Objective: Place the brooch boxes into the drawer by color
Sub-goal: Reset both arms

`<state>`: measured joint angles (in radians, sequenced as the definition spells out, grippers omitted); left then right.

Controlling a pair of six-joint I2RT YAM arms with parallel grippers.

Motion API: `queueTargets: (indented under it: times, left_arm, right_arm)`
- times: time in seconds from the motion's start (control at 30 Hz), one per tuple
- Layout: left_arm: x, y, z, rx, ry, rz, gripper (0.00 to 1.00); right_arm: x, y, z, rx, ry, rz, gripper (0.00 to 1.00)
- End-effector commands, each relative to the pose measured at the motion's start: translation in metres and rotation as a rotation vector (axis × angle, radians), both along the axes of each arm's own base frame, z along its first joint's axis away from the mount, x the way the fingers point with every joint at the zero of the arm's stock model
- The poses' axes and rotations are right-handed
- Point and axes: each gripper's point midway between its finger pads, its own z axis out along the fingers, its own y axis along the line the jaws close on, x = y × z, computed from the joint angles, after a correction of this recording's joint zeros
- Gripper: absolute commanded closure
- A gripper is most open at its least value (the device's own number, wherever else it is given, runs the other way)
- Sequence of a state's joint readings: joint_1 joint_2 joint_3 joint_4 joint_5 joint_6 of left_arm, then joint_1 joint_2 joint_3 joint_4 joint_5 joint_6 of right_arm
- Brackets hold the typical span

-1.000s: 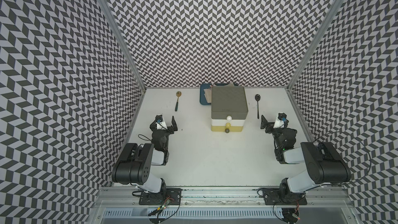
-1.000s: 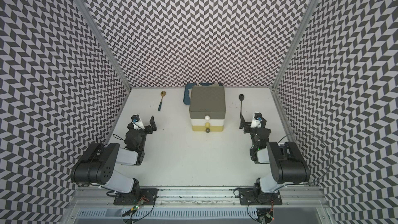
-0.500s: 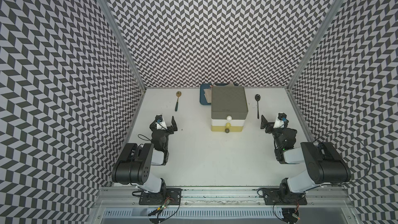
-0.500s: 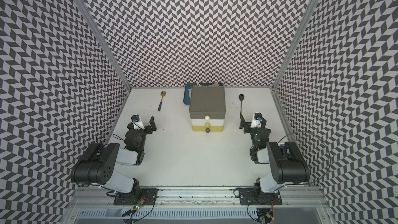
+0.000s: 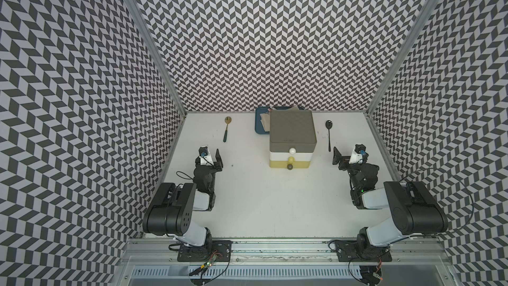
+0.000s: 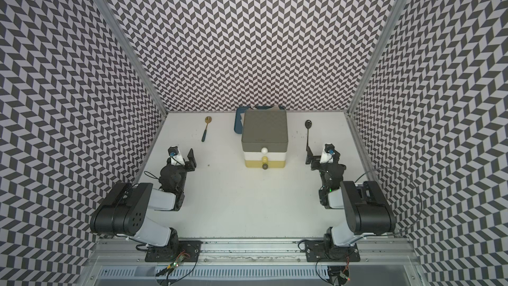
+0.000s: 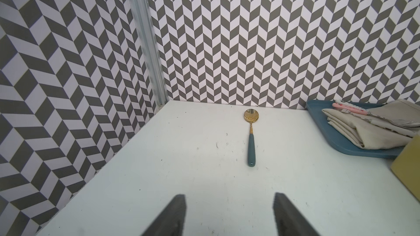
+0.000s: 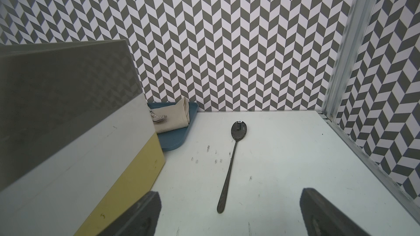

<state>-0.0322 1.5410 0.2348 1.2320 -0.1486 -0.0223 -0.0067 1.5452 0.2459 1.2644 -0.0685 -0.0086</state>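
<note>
Two arms are sitting folded at the near corners of the white table (image 5: 261, 202), the drawer (image 5: 292, 136) standing between them towards the far wall, its grey, white and yellow tiers all pushed shut; no brooch boxes are showing in any view, and whether they are lying inside cannot be told. The left gripper (image 7: 229, 203) is hanging with its jaws spread and nothing between them, well apart from the drawer, which is standing to its far right; the right gripper (image 8: 229, 198) is gaping wide and equally empty, the drawer's side rising near it on the left. A gold spoon (image 7: 251, 137) and a black spoon (image 8: 231, 162) are lying untouched ahead of the jaws; a blue tray (image 7: 341, 146) is sitting behind the drawer. With the table bare of boxes, the sorting is looking finished; any further box would be calling for a tier pulled out by its knob.
</note>
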Motion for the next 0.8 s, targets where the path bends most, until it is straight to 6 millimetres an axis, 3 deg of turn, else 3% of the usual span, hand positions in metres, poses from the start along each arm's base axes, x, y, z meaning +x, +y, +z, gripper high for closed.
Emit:
queueTargets:
  times: [0.0, 0.77]
  left_arm:
    - [0.0041, 0.0001, 0.0047, -0.004, -0.012, -0.003, 0.00]
    - [0.0041, 0.0001, 0.0048, -0.004, -0.013, -0.002, 0.00]
  right_arm:
    - [0.0001, 0.0029, 0.0073, -0.007, -0.037, 0.011, 0.01]
    - [0.0006, 0.0032, 0.0074, -0.010, -0.038, 0.003, 0.01]
